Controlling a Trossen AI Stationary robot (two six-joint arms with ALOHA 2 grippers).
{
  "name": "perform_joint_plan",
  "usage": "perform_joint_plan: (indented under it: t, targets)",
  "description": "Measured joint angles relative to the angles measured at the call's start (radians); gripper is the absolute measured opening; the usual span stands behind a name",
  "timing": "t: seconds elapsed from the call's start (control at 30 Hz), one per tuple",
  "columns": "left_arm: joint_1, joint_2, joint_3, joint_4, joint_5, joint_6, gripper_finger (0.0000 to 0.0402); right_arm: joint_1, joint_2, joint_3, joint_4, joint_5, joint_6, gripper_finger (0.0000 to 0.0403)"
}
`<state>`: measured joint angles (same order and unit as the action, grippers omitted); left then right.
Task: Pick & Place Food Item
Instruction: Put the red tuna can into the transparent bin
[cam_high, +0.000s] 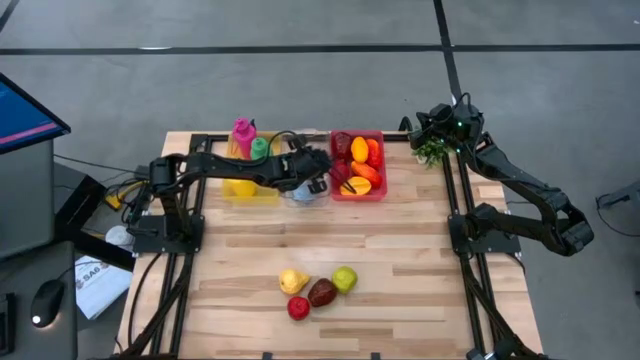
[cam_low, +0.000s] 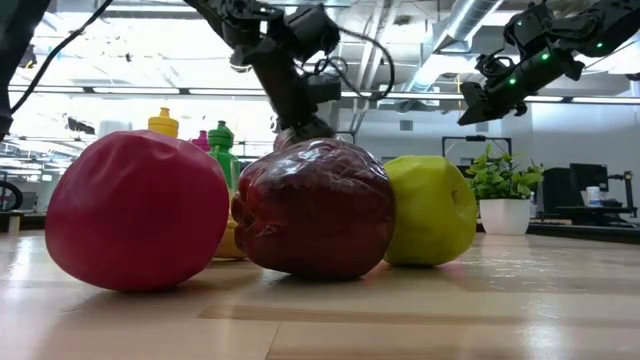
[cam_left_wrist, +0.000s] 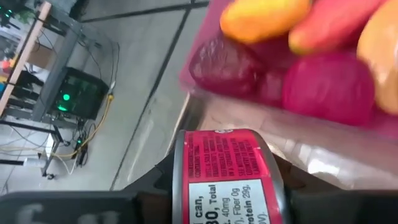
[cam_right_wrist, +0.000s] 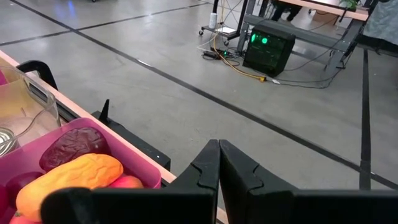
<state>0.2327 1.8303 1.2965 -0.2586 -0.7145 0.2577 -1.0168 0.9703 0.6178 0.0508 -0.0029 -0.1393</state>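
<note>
My left gripper (cam_high: 318, 180) reaches toward the table's far edge and is shut on a can with a red label (cam_left_wrist: 227, 168), above a clear tub (cam_high: 303, 195) that stands between the yellow bin (cam_high: 245, 185) and the red bin (cam_high: 358, 190). The red bin holds orange, red and dark food pieces (cam_left_wrist: 329, 87). Near the table's front lie a yellow pear (cam_high: 293, 280), a dark red apple (cam_high: 321, 292), a green apple (cam_high: 344, 278) and a red fruit (cam_high: 298, 307). My right gripper (cam_right_wrist: 219, 162) waits shut over the far right corner. My left gripper pinches the can between its two fingers, one on each side of the can's labelled wall (cam_left_wrist: 224, 186). The can is lifted clear, with its rimmed ends facing the two fingers. The wrist view looks along the fingers, so how far back it reaches does not show.
Coloured bottles (cam_high: 243, 135) stand in the yellow bin. A small potted plant (cam_high: 432, 152) stands at the far right corner beside my right arm. The table's middle is bare wood (cam_high: 320, 235). A monitor (cam_high: 25, 110) and a mouse (cam_high: 45, 300) are off the table's left.
</note>
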Motion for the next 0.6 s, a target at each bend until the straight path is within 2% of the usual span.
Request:
perform_joint_plan:
  t: [0.23,0.33,0.47,0.6]
  targets:
    - [0.017,0.001,-0.020,0.011,0.000,0.000,0.0113,0.000,0.000,0.000,-0.003,0.000,0.000,0.0003]
    - [0.017,0.002,-0.020,0.022,0.016,0.000,0.0126,0.000,0.000,0.000,-0.004,0.000,0.000,0.0003]
    - [0.015,0.051,-0.020,0.022,0.040,0.011,0.0119,0.000,0.000,0.000,-0.006,0.000,0.000,0.0003]
    - [0.015,0.099,-0.021,0.053,0.046,0.089,0.0113,-0.001,0.000,0.000,-0.007,0.001,-0.001,0.0003]
